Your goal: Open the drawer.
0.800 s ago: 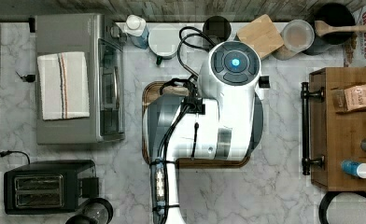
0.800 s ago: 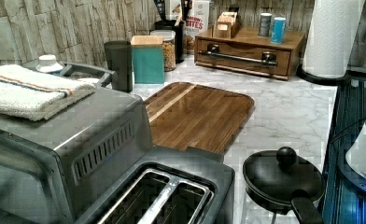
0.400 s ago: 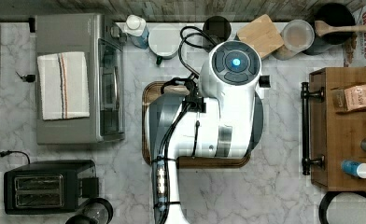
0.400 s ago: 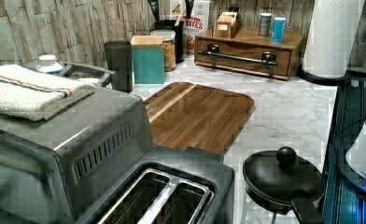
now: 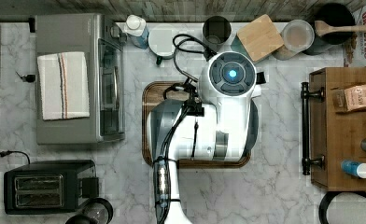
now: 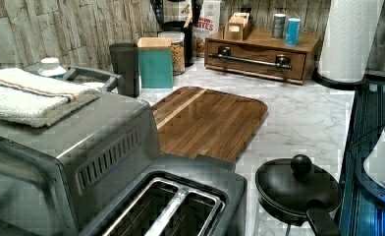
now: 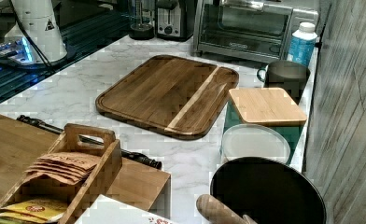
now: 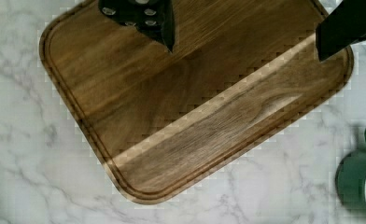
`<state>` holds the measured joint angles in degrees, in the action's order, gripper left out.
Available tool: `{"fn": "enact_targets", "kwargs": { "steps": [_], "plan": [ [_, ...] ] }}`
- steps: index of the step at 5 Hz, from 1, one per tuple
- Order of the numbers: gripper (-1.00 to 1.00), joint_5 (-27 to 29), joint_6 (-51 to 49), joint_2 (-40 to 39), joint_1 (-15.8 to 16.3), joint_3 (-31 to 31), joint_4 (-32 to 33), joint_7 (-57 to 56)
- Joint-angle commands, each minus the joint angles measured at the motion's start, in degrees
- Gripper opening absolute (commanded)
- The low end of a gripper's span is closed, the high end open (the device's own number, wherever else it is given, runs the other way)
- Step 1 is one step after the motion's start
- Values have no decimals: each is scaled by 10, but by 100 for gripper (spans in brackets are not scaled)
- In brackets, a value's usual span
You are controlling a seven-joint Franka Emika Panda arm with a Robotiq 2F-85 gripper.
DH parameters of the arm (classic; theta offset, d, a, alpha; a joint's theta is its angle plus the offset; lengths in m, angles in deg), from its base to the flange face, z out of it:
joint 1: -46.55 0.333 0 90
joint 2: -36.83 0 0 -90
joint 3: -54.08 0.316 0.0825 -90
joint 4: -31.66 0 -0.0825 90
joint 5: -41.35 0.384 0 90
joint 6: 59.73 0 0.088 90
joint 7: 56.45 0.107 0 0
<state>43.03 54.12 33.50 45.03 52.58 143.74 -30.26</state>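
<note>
The drawer (image 5: 347, 128) is a brown wooden box at the top view's right edge, and it sits pushed in. Its long black bar handle (image 5: 305, 128) runs across the front on two posts. In the left view the drawer (image 6: 259, 58) stands at the far back of the counter, and in the right view its handle (image 7: 85, 138) lies at the lower left. My white arm (image 5: 221, 116) hovers over the cutting board (image 5: 148, 116), well to the top view's left of the handle. My gripper (image 8: 244, 42) is open above the board, its black fingers (image 8: 146, 18) wide apart and holding nothing.
A silver toaster oven (image 5: 78, 77) with a towel and a black toaster (image 5: 45, 186) stand at the top view's left. Canisters, a mug and a bamboo-lidded box (image 5: 258, 37) line the back wall. Cans and a tea caddy (image 5: 358, 95) sit on top of the drawer box. Bare marble (image 5: 277, 140) lies between board and handle.
The arm's round wrist head has shifted slightly over the cutting board in the top view. The drawer and the other objects have not moved.
</note>
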Motion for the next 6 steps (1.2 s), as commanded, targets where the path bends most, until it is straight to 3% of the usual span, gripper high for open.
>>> {"fn": "enact_targets", "kwargs": {
  "steps": [1, 2, 4, 6],
  "plan": [
    [100, -34, 55, 17, -67, -66, 61, -240],
    [100, -28, 76, 1, -102, -72, 59, -320],
    [100, -72, 178, 5, -133, -86, 106, -394],
    [100, -64, 230, -37, -160, -111, 95, -519]
  ]
}}
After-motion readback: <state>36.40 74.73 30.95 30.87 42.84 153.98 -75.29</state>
